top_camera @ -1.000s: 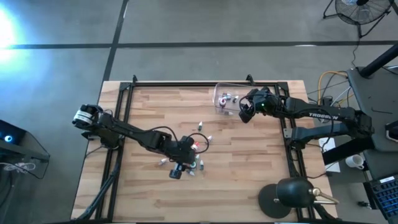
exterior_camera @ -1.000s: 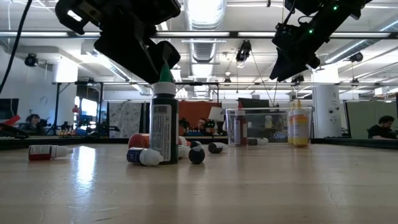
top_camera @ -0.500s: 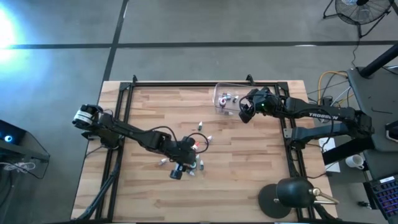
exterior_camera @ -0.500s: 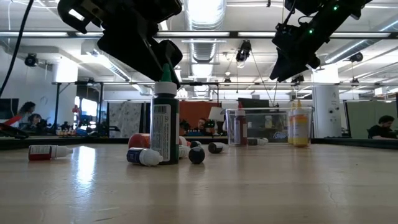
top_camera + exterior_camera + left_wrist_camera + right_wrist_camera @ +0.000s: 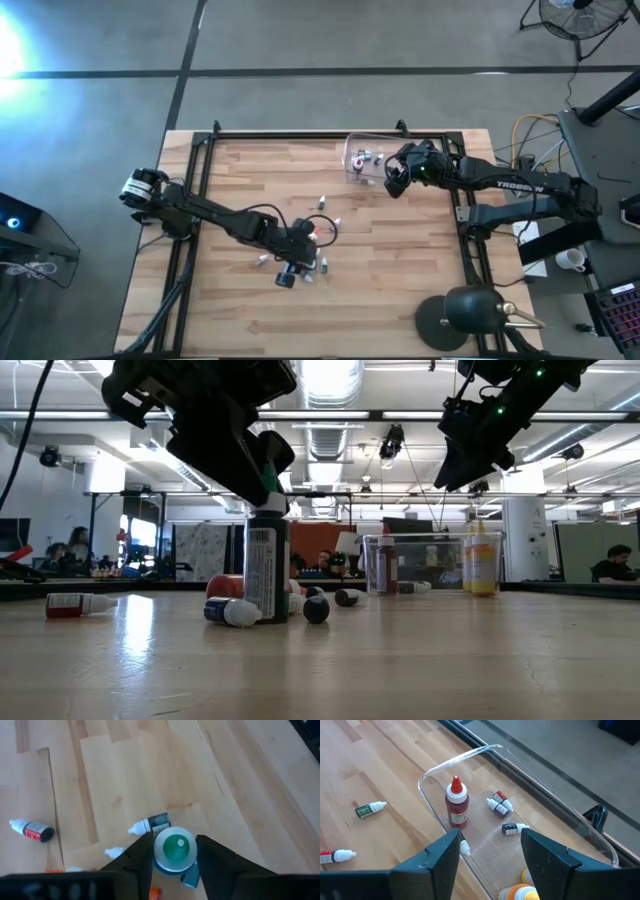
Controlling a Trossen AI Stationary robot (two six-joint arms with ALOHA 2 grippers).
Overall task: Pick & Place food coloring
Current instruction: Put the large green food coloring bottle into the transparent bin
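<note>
The left gripper (image 5: pixel 174 851) has its two fingers around the cap of one upright green-capped bottle (image 5: pixel 264 572), at 6 o'clock from the table (image 5: pixel 400 300) centre. The right gripper (image 5: pixel 490 851) is open above the clear box (image 5: pixel 470 757), at 1 o'clock, and the box holds several bottles.

Upright red bottle (image 5: pixel 457 804) inside clear box (image 5: pixel 470 756), small bottles (image 5: pixel 500 806) beside

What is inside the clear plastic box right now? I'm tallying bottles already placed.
The clear rectangular plastic box holds an upright red squeeze bottle with a white cap, four small dropper bottles lying flat, and yellow-orange bottles at its near end. The right tool's fingers cover some of the floor.
</note>
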